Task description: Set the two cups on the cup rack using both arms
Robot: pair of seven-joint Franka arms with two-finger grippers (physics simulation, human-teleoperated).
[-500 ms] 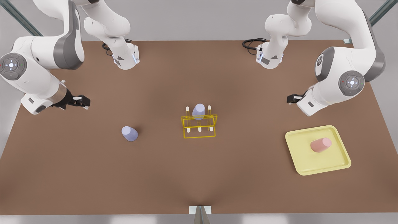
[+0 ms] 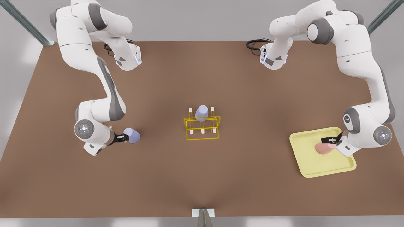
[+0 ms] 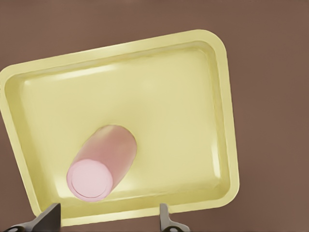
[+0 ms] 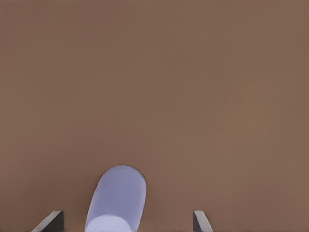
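The left claw (image 2: 328, 141) hangs over the pale-yellow tray (image 2: 315, 169) at the front view's right, its two fingers spread wide with the salmon pink cup (image 3: 102, 163) between and just beyond the tips, not gripped. That cup stands bottom-up inside the tray, near the tray edge closest to the claw. The right claw (image 2: 123, 137) sits low at the front view's left, fingers likewise spread wide on either side of a lavender cup (image 4: 117, 199), which stands bottom-up on the bare brown desk (image 2: 202, 176); no finger visibly touches it.

Counted: three cups in all, two lavender and one salmon pink. The second lavender cup (image 2: 201, 113) is already on the cup rack (image 2: 202, 127), upturned over a rear peg. One bright-yellow wire rack stands mid-desk, well apart from both claws, with several short white pegs free. One tray, two arms, each bent down to its own cup.
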